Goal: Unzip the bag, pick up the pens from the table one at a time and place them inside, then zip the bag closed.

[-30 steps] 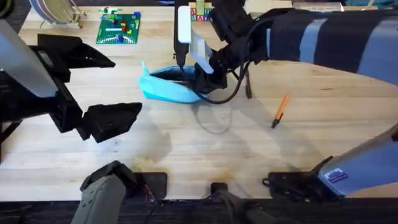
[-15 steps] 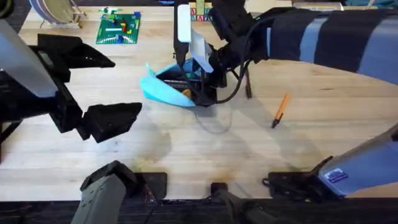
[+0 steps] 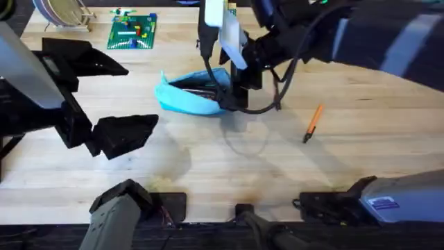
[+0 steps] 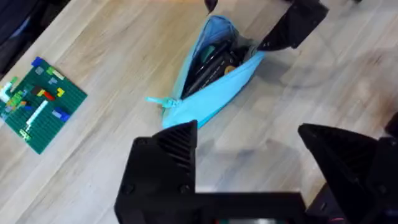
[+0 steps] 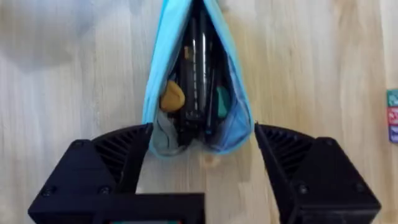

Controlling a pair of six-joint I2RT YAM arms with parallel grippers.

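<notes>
Straddling the unzipped bag (image 5: pixel 198 87), the right fingers (image 5: pixel 118 158) gape; left fingers (image 4: pixel 168 155) gape too (orange pen (image 3: pixel 312 123) aside).

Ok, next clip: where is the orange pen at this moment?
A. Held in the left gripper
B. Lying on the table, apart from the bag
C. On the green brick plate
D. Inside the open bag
B. The orange pen lies on the bare table, apart from the open bag, with neither gripper touching it.

Bright even light, soft shadows, blurred arm
</notes>
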